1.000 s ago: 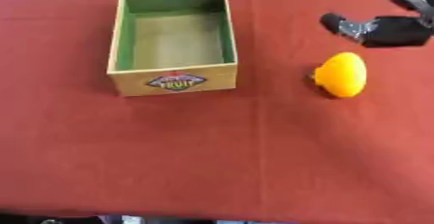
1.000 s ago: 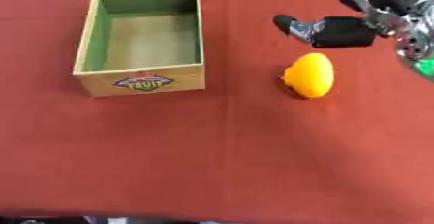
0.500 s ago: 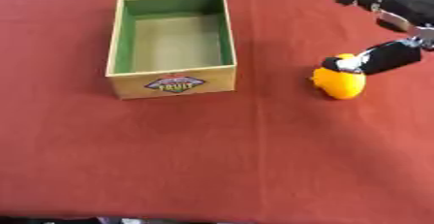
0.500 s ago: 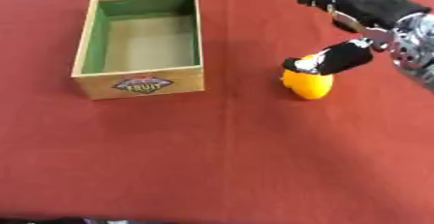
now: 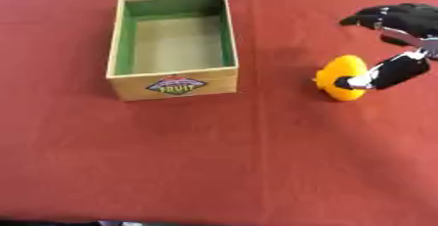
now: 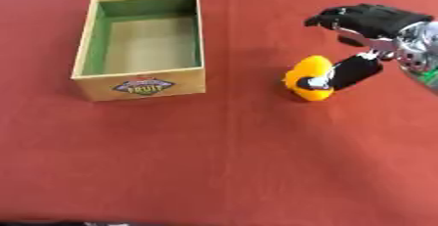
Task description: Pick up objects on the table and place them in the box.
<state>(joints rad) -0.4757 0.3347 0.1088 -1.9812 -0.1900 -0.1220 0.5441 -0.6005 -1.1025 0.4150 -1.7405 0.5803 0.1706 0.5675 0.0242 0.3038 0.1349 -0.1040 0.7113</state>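
— Now where is the yellow fruit [image 6: 306,76]?
— Just behind the right hand's [image 6: 369,23] thumb; the fingers [image 6: 329,18] curl above it, apart. It's outside the box [image 6: 140,86].

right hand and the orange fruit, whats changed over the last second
The right hand came down from above the orange fruit; its thumb now hovers in front of the fruit while the fingers arch above it, not closed round it. The fruit and the box stayed put on the red cloth.

Red table cloth [image 5: 256,161], tan box [image 5: 175,84] lined green, yellow-orange object [image 5: 340,76], black hand [image 6: 363,22].
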